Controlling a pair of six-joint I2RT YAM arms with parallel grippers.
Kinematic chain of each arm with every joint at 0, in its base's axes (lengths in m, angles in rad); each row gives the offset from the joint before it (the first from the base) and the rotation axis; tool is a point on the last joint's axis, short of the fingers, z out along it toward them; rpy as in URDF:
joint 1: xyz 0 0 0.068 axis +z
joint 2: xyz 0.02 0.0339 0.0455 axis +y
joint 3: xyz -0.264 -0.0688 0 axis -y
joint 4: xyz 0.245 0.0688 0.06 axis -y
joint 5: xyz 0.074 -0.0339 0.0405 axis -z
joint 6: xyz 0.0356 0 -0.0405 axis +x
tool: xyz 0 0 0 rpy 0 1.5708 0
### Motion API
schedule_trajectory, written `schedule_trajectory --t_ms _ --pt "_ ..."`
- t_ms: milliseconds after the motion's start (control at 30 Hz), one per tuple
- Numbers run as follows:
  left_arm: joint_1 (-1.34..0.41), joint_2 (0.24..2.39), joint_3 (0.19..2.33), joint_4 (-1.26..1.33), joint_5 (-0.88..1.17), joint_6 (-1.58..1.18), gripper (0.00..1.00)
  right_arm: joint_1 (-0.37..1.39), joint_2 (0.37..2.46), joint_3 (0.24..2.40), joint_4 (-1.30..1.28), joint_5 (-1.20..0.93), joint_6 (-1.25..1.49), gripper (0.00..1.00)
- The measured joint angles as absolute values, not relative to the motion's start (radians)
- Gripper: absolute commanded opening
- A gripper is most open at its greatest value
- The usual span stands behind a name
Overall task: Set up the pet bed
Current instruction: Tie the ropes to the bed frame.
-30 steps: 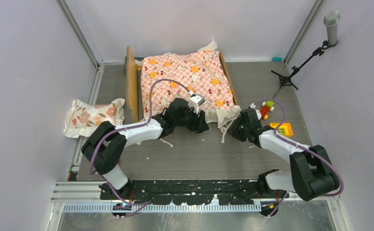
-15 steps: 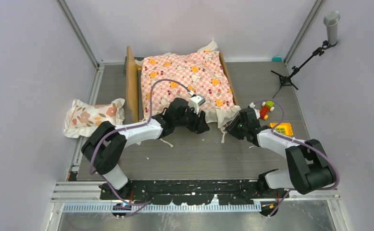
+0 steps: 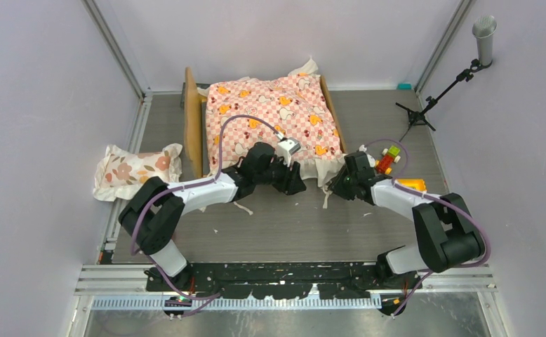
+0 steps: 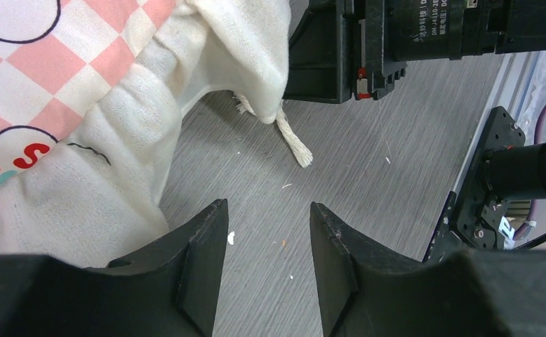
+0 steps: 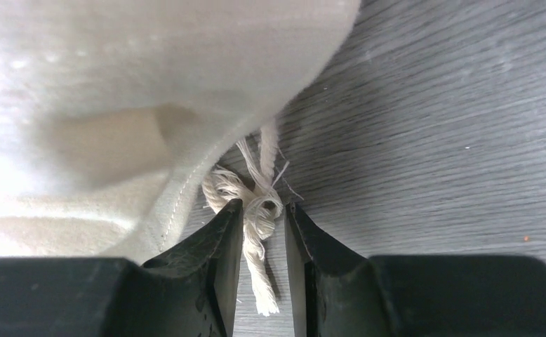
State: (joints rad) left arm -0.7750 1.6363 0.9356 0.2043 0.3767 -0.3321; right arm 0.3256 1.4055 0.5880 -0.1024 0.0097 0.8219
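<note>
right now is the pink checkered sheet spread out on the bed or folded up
Spread out: the pink checkered sheet covers nearly the whole pet bed, its cream ruffle hanging off the near side onto the table.

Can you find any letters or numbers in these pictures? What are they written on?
"DM-J4310": white print on the black motor housing; the rest of that label is too small to read.
"S": a red letter printed on the pink-checkered sheet; the marks beside it are cut off.
White sticker at the right edge: too blurred to read.
Top view and right wrist view: nothing readable.
</note>
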Motion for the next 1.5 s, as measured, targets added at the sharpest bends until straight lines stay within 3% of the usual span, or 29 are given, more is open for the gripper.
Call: schedule_trajectory --t_ms 333,500,933,1500 --pt "-0.775 1.617 0.936 0.181 0.378 -0.313 0.50 0.392 1.473 0.686 -0.211 0.124 0.811 0.23" --pt "-0.775 1.612 0.935 0.181 0.378 -0.310 0.52 0.406 1.512 0.718 -0.214 0.153 0.809 0.01" --pt "-0.777 1.613 0.893 0.290 0.386 -0.385 0.50 0.413 1.463 0.764 -0.459 0.224 0.756 0.01" --pt "-0.898 1.734 0.820 0.452 0.358 -0.363 0.47 0.358 1.431 0.937 -0.699 0.141 0.627 0.01"
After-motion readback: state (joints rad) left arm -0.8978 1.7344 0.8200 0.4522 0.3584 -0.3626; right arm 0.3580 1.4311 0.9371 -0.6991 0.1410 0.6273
